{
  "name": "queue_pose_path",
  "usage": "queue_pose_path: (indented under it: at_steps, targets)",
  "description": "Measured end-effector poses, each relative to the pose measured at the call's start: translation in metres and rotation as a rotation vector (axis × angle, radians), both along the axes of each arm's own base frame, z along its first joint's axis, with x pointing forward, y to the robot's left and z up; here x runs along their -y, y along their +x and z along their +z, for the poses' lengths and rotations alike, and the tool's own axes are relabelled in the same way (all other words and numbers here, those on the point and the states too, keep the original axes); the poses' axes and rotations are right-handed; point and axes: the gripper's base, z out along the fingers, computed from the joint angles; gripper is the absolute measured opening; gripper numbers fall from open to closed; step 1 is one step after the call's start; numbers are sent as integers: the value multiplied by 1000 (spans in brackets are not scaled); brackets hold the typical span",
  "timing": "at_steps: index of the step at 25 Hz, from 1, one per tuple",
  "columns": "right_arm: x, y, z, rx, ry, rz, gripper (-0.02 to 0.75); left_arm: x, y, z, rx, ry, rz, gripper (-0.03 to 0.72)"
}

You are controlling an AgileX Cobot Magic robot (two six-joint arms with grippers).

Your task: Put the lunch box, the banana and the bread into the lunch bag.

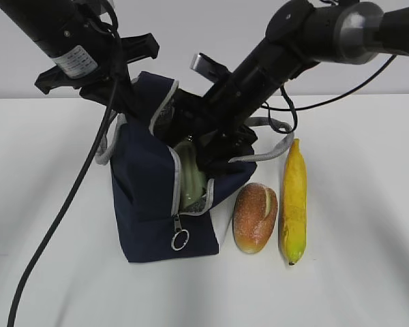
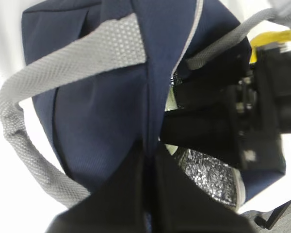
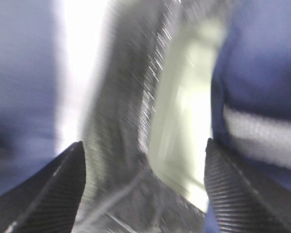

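The navy lunch bag stands open on the white table. My left gripper is shut on the bag's upper edge and holds it up, its jaws pressed together on the fabric. My right gripper reaches into the bag's mouth and is open, its fingers wide apart. The pale green lunch box stands on edge inside the bag against the silver lining, just beyond the fingertips; it also shows in the exterior view. The bread and the banana lie on the table right of the bag.
The bag's grey handles hang loose on both sides, and the zipper's ring pull hangs at the front. The left arm's black cable trails across the table to the left of the bag.
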Motion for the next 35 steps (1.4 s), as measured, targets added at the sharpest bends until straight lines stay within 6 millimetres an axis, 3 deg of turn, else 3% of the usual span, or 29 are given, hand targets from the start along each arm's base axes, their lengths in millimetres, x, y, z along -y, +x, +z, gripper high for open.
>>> queue_pose_path:
  at_steps: [8, 11, 14, 21, 35]
  targets:
    - [-5, 14, 60, 163, 37, 59, 574, 0, 0, 0, -3, 1, -1, 0]
    - [-4, 17, 70, 200, 24, 52, 571, 0, 0, 0, -3, 1, -1, 0]
    - [0, 18, 69, 210, -36, 50, 570, 0, 0, 0, -3, 1, -1, 0]
    - [21, 18, 81, 258, -178, 4, 569, 0, 0, 0, -3, 4, -2, 0]
    - [69, -8, 151, 442, -455, -113, 555, -1, -1, -1, -13, 15, -7, 0]
